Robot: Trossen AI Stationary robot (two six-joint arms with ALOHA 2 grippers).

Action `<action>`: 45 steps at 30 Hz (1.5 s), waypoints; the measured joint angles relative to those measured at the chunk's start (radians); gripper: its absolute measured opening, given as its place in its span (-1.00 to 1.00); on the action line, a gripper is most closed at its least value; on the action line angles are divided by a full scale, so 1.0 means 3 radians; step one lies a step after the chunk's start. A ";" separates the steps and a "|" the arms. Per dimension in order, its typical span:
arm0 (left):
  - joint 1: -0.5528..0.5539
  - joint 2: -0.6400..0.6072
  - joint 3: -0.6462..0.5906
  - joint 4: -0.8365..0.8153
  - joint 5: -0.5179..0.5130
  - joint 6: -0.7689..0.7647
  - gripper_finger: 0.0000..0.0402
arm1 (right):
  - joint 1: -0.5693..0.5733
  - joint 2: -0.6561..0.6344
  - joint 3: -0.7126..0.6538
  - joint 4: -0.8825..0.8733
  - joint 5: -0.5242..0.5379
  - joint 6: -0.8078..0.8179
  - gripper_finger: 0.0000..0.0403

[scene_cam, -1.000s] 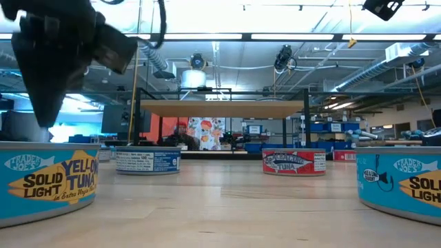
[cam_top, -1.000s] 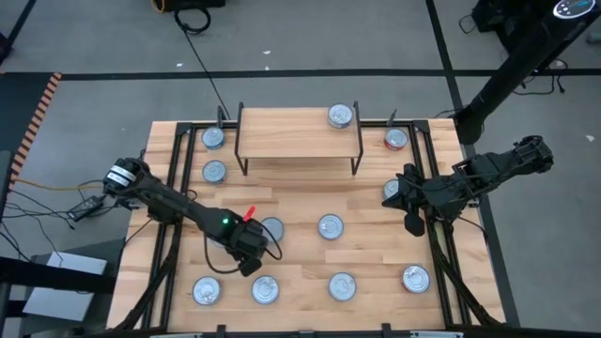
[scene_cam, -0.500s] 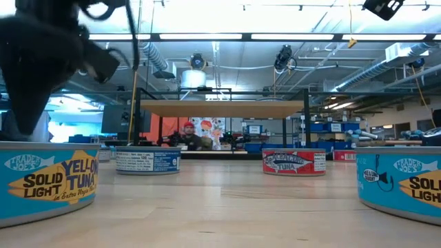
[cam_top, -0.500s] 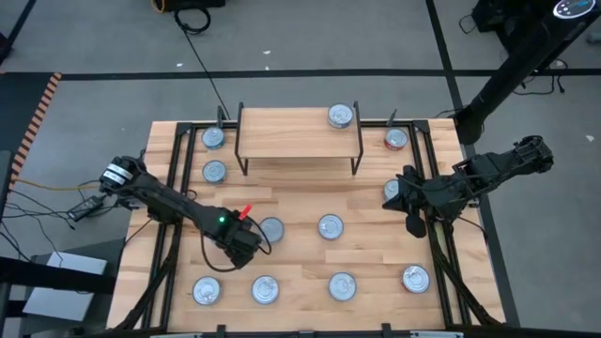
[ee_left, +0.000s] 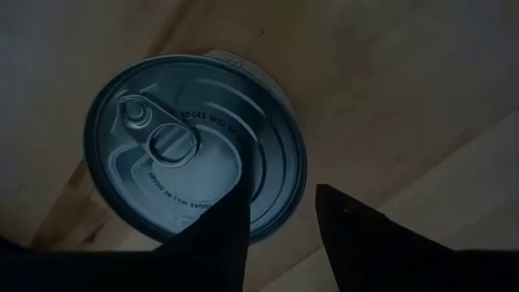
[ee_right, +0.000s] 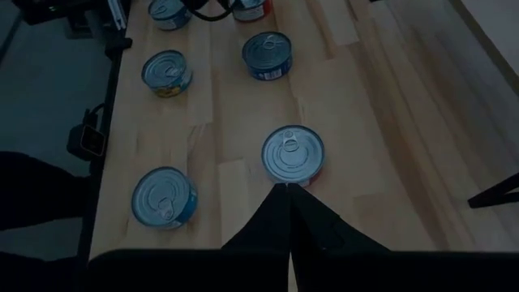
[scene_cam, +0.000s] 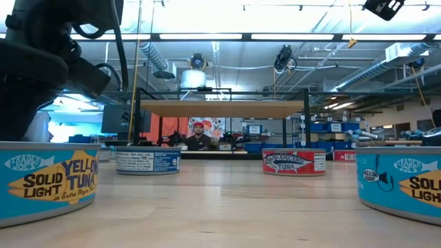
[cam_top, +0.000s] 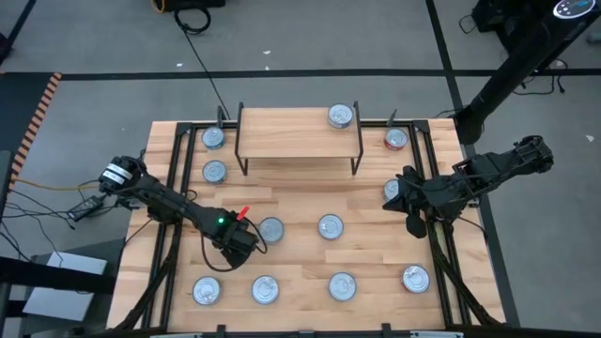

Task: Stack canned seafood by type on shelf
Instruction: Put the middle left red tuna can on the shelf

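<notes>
Several round tins with silver tops lie scattered on the wooden table; one tin point(cam_top: 340, 115) stands on the shelf point(cam_top: 299, 133) at the far side. My left gripper point(cam_top: 246, 240) is open and hovers over a tin point(cam_top: 271, 229) in the table's left part. In the left wrist view one finger point(ee_left: 219, 235) shows over this tin's lid point(ee_left: 195, 146), and the other point(ee_left: 353, 231) shows beyond its rim. My right gripper point(cam_top: 413, 223) waits shut above the table's right side, with another tin point(ee_right: 293, 154) ahead of it.
Further tins stand along the near edge point(cam_top: 265, 289), point(cam_top: 342, 285), point(cam_top: 415, 278) and beside the shelf legs point(cam_top: 214, 172), point(cam_top: 395, 139). The low view shows blue tins point(scene_cam: 48, 179) and a red one point(scene_cam: 294, 162). A person point(scene_cam: 200, 140) shows far behind the table.
My left gripper has moved a short way toward the table's left and far edges, away from the near row of tins. In the low view the arm has shifted leftward. The right arm and the tins have kept still.
</notes>
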 joint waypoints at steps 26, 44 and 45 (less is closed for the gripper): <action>-0.0010 0.0005 0.0209 0.0248 -0.0007 0.0005 -0.35 | 0.0000 0.0001 0.0000 -0.0001 -0.0004 -0.0062 -0.97; -0.0010 0.0005 0.0209 0.0162 -0.0120 -0.0008 -0.35 | -0.0001 0.0001 0.0000 -0.0001 -0.0006 -0.0083 -0.97; -0.0011 0.0005 0.0209 0.0162 -0.0134 -0.0008 -0.35 | -0.0001 0.0000 0.0000 -0.0001 -0.0005 -0.0093 -0.97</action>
